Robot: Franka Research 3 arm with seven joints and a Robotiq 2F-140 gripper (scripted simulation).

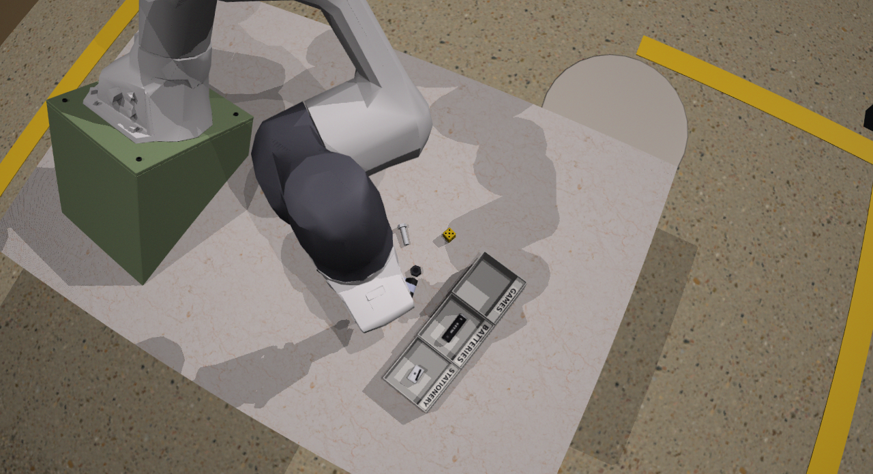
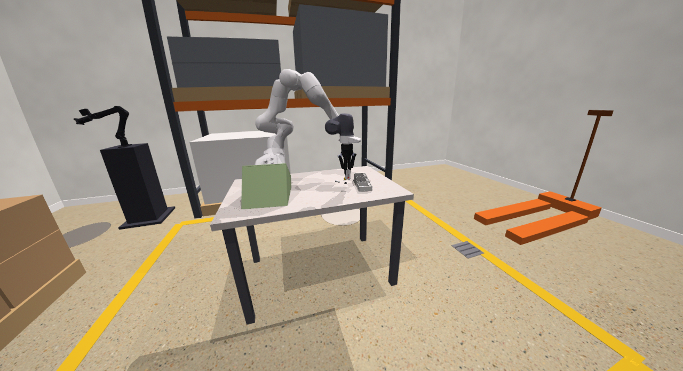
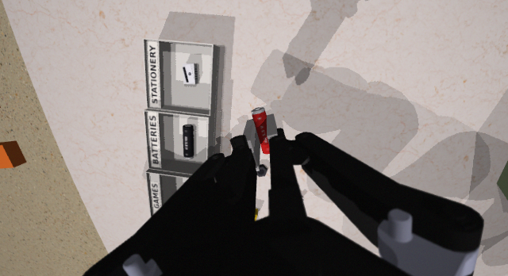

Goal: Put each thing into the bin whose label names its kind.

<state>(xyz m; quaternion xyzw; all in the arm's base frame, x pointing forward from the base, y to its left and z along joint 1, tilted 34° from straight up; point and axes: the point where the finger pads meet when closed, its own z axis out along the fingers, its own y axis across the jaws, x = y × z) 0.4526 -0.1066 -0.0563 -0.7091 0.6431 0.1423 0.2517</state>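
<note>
My gripper (image 3: 263,128) (image 2: 347,170) is shut on a red battery (image 3: 261,130), which stands between the fingertips above the table, just beside the row of bins. In the top view the wrist hides most of the gripper. The BATTERIES bin (image 1: 481,343) (image 3: 153,139) holds a black battery (image 1: 453,327) (image 3: 188,140). The STATIONERY bin (image 1: 436,387) (image 3: 153,74) holds a small white item (image 1: 415,374) (image 3: 190,74). The GAMES bin (image 1: 482,279) (image 3: 155,194) is empty. A yellow die (image 1: 449,234), a black hex nut (image 1: 415,269) (image 3: 261,170) and a silver cylinder (image 1: 402,234) lie on the table.
The green pedestal (image 1: 140,184) (image 2: 264,186) carries the arm's base at the table's left. The three bins (image 2: 362,181) stand in a row near the table's right edge. The table's right edge runs to the left of the bins in the wrist view.
</note>
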